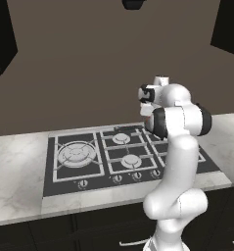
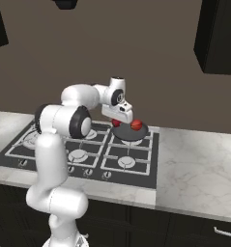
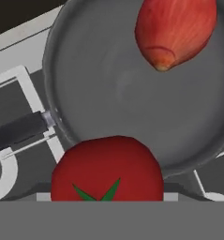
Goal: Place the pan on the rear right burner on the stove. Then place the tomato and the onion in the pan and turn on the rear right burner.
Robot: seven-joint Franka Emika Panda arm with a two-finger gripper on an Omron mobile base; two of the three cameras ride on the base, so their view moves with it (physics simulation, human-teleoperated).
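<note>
The dark grey pan [image 2: 131,133] sits at the stove's [image 2: 54,144] rear right corner, covering the rear right burner. Its black handle [image 3: 17,131] points away to the left in the hand view. The reddish onion [image 2: 136,125] lies inside the pan [image 3: 113,84], near the top right of the hand view [image 3: 174,30]. My gripper [image 2: 118,121] hangs over the pan's left rim, shut on the red tomato [image 3: 106,168], which hides the fingertips. The tomato [image 2: 116,123] is held just above the rim, beside the handle's root.
The black cooktop [image 1: 74,171] has the large multi-ring burner [image 1: 77,153] at its left and small burners [image 1: 131,161] in the middle. A row of knobs [image 1: 118,179] runs along its front edge. Marble counter [image 2: 199,164] extends to the right. Dark cabinets hang above.
</note>
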